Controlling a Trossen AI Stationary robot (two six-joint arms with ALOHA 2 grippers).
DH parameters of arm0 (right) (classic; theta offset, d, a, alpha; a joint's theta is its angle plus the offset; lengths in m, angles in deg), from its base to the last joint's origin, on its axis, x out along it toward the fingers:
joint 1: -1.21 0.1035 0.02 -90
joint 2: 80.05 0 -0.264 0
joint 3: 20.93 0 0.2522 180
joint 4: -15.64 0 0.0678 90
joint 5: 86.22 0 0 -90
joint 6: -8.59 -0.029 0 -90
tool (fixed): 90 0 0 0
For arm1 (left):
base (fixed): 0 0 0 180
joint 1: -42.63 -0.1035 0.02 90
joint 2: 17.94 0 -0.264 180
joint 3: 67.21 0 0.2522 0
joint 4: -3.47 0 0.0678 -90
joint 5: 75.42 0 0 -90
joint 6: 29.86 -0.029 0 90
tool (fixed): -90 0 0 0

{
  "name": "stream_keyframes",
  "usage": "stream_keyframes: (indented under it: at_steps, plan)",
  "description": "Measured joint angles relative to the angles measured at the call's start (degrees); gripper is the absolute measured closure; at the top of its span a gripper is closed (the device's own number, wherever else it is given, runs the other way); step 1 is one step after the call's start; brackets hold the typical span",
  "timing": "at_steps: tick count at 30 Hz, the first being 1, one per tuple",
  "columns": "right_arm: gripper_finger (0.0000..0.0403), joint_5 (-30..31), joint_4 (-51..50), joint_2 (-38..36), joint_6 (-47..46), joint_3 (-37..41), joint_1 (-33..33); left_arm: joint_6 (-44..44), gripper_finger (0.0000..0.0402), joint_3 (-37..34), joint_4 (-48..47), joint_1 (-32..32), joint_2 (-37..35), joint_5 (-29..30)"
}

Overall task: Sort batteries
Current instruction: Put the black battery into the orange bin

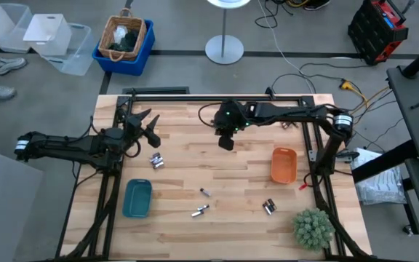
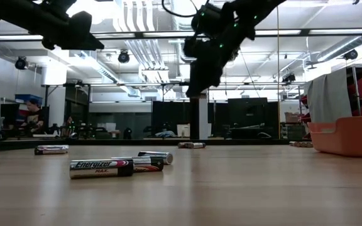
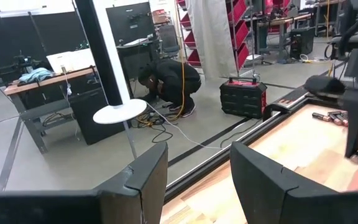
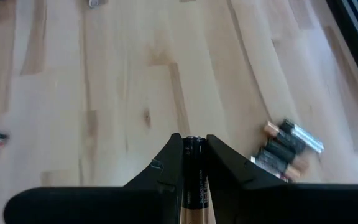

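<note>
Batteries lie on the wooden table: a cluster [image 1: 156, 160] near the left arm, one [image 1: 204, 192] at mid-table, a pair [image 1: 200, 211] by the near edge, and another cluster [image 1: 269, 207] at the near right. The low view shows them lying on their sides [image 2: 99, 167]. My right gripper [image 1: 226, 140] hangs above the table's middle, shut on one dark battery [image 4: 193, 163]. My left gripper [image 1: 145, 125] hovers open at the far left, holding nothing. A teal tray [image 1: 137, 199] sits at the near left and an orange tray [image 1: 284, 165] at the right. My right gripper pinches the dark battery by its long sides between the two fingers [image 4: 169, 163]. The battery lies along the fingers, and its end [image 4: 194, 143] shows at their tips. The fingers point down toward the table from above, and the battery is lifted clear of the wood.
A green plant [image 1: 313, 228] stands at the table's near right corner. Black frame rails [image 1: 108, 182] run along the left, right and far edges. Loose batteries lie on the wood between the trays. A person [image 3: 166, 78] crouches in the room beyond the table.
</note>
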Motion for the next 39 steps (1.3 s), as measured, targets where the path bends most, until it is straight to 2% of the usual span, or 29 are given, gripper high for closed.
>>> stream_keyframes:
  at_steps: [10, 16, 31, 39]
  plan:
    - [0.0362, 0.47, -12.54, -7.63, -8.87, 0.6, -0.02, 0.0, 0.0247, 0.0, 0.45, 0.0, 0.25, -0.04]
    - [0.0361, 0.64, -18.08, -12.81, -14.2, 3.48, -0.02, -0.14, 0.0247, 0.0, 0.92, 0.0, 0.31, -0.04]
    - [0.0361, 12.08, -18.56, -33.07, -35.24, 21.14, 0.74, -3.61, 0.0247, 0.0, 5.26, 0.0, 0.31, -0.04]
    - [0.0362, 12.89, -18.51, -43.37, -43.4, 29.22, 3.28, -6.99, 0.0247, -0.01, 9.29, 0.0, 0.31, -0.04]
